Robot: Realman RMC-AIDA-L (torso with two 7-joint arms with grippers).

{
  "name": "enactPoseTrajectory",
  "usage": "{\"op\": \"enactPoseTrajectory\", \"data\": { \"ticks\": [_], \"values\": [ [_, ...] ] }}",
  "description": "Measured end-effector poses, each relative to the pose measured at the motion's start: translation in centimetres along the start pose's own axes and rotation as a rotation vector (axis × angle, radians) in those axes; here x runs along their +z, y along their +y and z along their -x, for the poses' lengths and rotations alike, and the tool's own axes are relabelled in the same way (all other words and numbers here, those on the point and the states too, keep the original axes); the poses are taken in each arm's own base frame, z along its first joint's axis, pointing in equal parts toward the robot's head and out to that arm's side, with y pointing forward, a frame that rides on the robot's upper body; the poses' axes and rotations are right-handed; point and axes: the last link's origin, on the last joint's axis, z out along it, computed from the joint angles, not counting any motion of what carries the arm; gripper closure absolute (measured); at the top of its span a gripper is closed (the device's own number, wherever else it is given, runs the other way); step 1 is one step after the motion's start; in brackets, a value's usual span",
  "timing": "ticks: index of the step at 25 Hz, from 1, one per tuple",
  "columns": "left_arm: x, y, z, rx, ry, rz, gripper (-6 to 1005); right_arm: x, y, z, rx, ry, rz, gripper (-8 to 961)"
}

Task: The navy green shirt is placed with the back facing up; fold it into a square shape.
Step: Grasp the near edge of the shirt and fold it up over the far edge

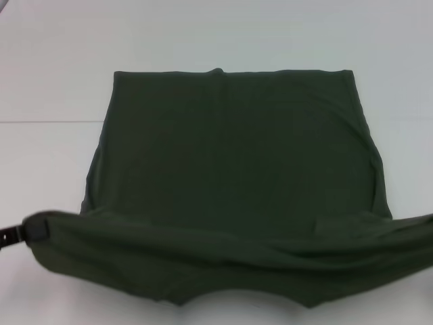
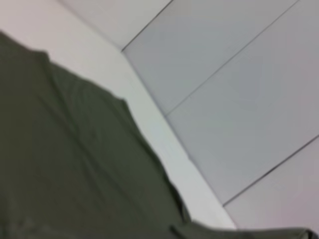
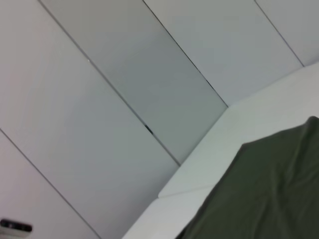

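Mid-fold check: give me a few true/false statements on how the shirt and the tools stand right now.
1. The near edge of the navy green shirt is lifted into a stretched band across the front. True.
2. The left tool is at the band's left end. True.
3. The shirt is already folded into a small square. False: it spreads wide over the white table.
4. The shirt bears a large print. False: it is plain.
5. The right tool is fully visible in the head view. False: the band runs off the right edge.
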Motion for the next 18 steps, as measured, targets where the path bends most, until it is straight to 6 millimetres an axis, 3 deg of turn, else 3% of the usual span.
{"op": "enactPoseTrajectory", "data": {
  "ticks": [11, 18],
  "values": [
    [0.1, -0.1, 0.6, 0.041, 0.215, 0.033, 973, 1.3, -0.5, 0.1, 0.017, -0.078, -0.02, 917],
    [0.0, 0.0, 1.6, 0.058, 0.234, 0.04, 972, 0.9, -0.1, -0.5, 0.006, -0.084, -0.003, 917]
  ]
}}
